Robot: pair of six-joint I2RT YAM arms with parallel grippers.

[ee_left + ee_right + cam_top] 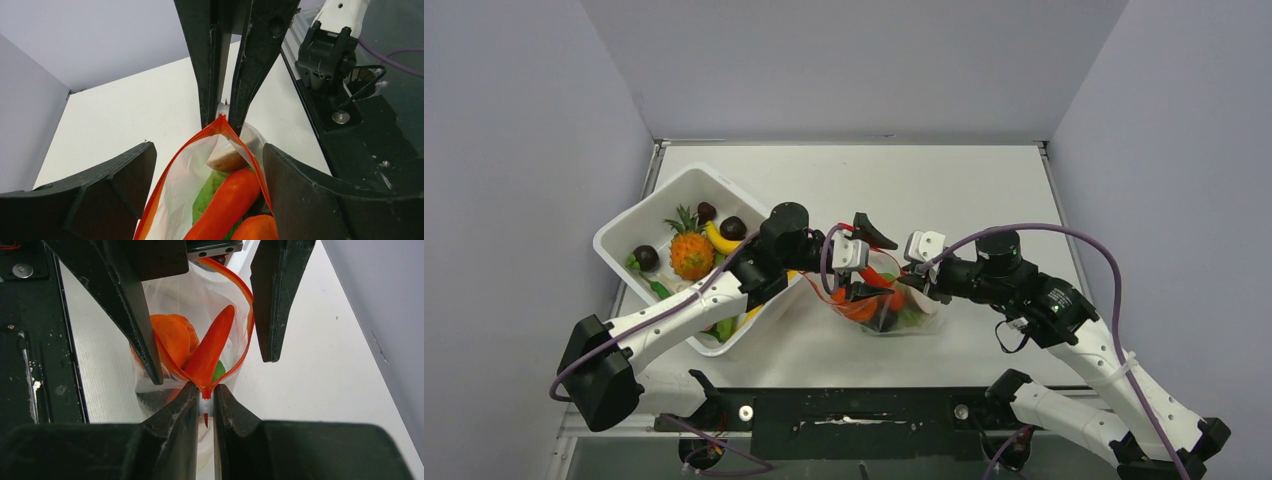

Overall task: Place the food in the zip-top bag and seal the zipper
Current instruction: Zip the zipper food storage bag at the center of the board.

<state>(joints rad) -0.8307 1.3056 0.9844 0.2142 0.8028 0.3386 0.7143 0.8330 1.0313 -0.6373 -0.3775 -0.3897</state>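
The clear zip-top bag (894,305) lies mid-table with its mouth open. It holds a carrot (230,200), an orange (172,335), green lettuce (210,187) and a beige piece (227,157). My right gripper (206,390) is shut on the white slider (205,405) at one end of the red zipper (246,335). My left gripper (209,150) is open, its fingers (107,192) straddling the bag's mouth from the other side. In the top view the left gripper (864,262) and the right gripper (914,272) face each other over the bag.
A white tub (624,232) at the left holds a pineapple (691,252), a banana (720,240) and dark plums (645,257). The left arm reaches over the tub's near corner. A black mounting rail (854,410) runs along the near edge.
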